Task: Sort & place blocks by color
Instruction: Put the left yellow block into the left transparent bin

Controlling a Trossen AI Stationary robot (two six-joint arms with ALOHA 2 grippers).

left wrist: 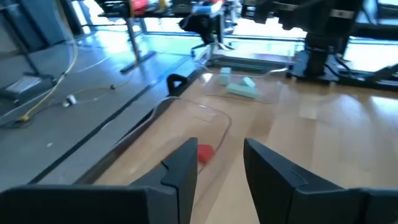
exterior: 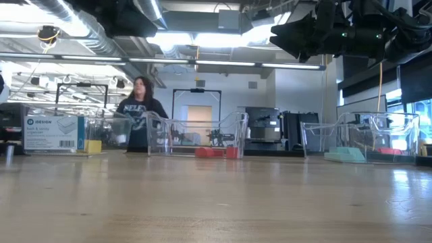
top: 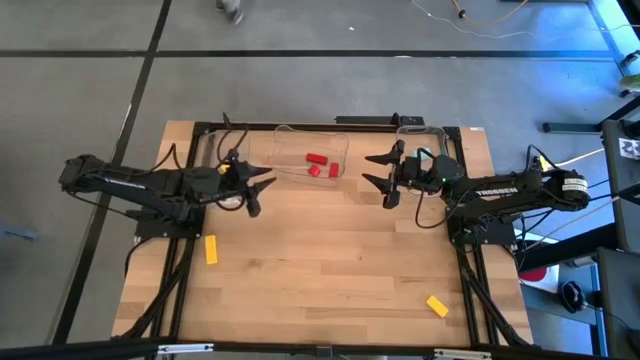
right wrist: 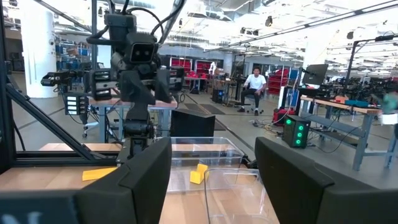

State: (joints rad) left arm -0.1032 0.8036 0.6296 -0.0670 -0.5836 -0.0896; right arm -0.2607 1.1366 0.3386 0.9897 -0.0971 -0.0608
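1. Lying loose on the bare wooden table (top: 330, 260): one yellow block (top: 211, 250) near the left side, long axis running toward the bins; another yellow block (top: 437, 306) near the right front corner, lying diagonally.
2. Sitting in the middle clear bin (top: 285, 135): red blocks (top: 318, 164).
3. Hovering just beyond the first block, nearer to it: left gripper (top: 263, 186), fingers parted, holding nothing.
4. Hovering by the right bin, well apart from the second block: right gripper (top: 378, 169), fingers wide, empty.

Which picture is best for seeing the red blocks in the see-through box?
The high view is best: looking straight down, it shows three red blocks lying apart inside the middle clear bin. The low view shows them side-on, bunched together. The left wrist view shows only one, partly hidden behind a finger. The right wrist view shows none.
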